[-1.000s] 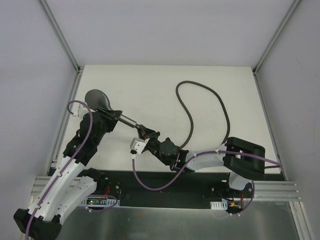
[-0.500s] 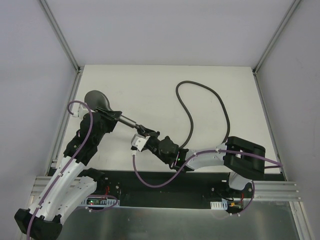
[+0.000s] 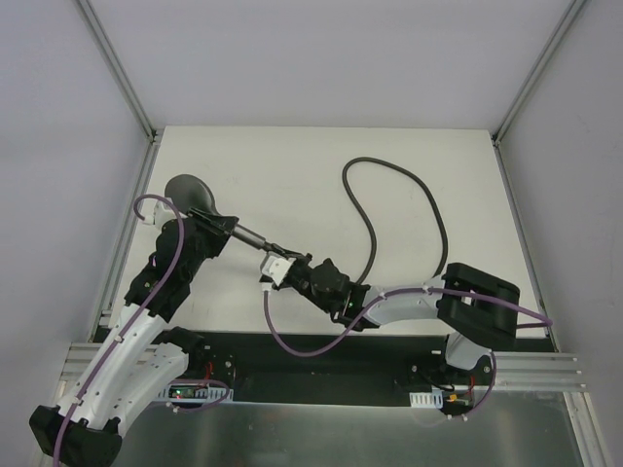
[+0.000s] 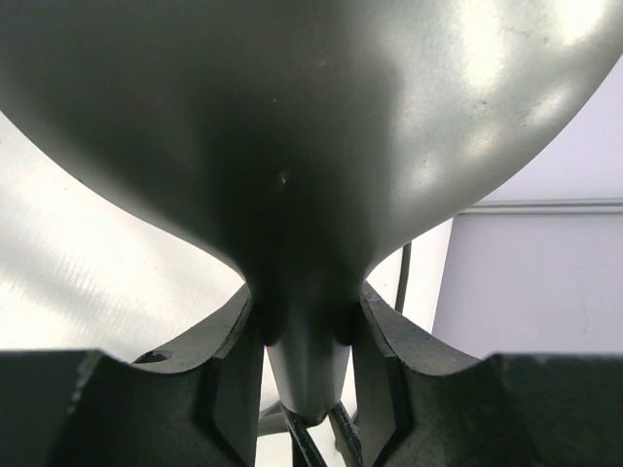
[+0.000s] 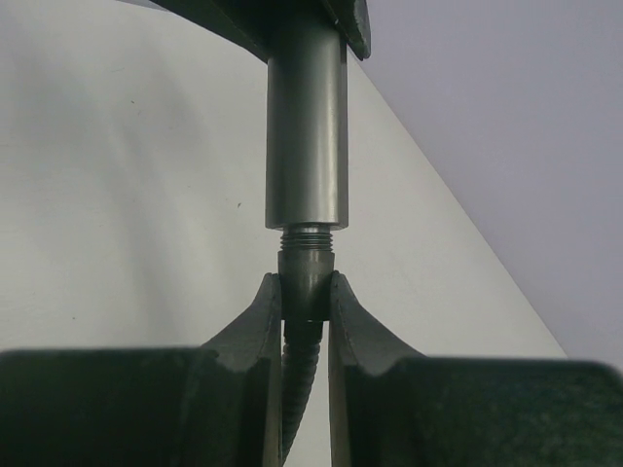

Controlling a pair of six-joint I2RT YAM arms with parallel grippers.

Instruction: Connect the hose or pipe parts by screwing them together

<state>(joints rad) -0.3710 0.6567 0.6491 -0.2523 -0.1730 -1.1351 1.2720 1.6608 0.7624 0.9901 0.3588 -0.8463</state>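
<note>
The dark grey shower head [image 3: 189,191] lies at the table's left, its straight handle [image 3: 249,233] pointing right and toward me. My left gripper [image 3: 218,223] is shut on the neck just below the head [image 4: 311,126], with a finger [image 4: 234,370] on each side. My right gripper [image 3: 276,257] is shut on the hose's end fitting [image 5: 307,280], which sits in line against the handle's end [image 5: 307,126]. A few turns of thread [image 5: 308,236] show between them. The ribbed hose [image 5: 300,375] runs back between my fingers and loops over the table [image 3: 394,175].
Purple cables [image 3: 292,341] hang from both arms near the front edge. Aluminium frame rails [image 3: 131,243] border the white table [image 3: 292,165] on the left and right. The right arm's dark base block [image 3: 477,302] sits at the front right.
My right gripper has barely moved with the hose fitting, but its wrist has turned. The left arm and the shower head have stayed still.
</note>
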